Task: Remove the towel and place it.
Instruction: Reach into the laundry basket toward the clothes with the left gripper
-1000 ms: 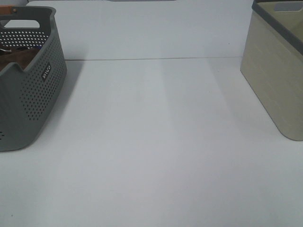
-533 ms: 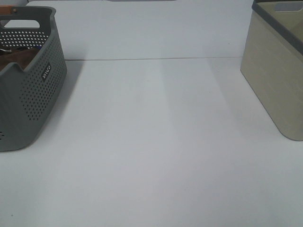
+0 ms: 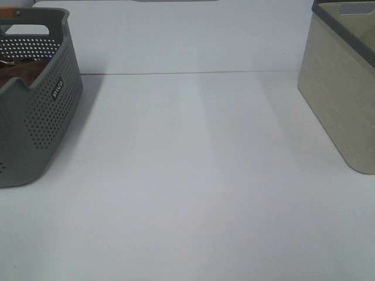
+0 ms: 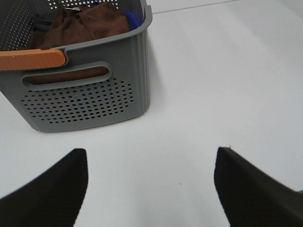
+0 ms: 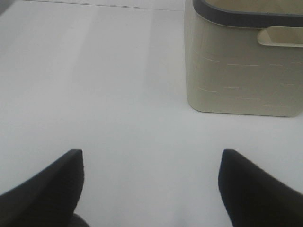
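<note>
The dark-brown towel (image 4: 80,26) lies crumpled inside the grey perforated basket (image 4: 90,101), and a strip of the towel (image 3: 20,73) shows over the basket's rim at the far left of the exterior high view. My left gripper (image 4: 150,158) is open above the bare table, short of the basket's handle end, with nothing between its fingers. My right gripper (image 5: 150,158) is also open and empty, hovering over the table near the beige bin. Neither gripper shows in the exterior high view.
A beige bin (image 3: 345,88) with a dark rim stands at the right edge of the table; the beige bin (image 5: 244,61) also fills the right wrist view's far side. The grey basket (image 3: 35,111) has an orange handle (image 4: 31,59) and holds blue items (image 4: 132,19) beside the towel.
</note>
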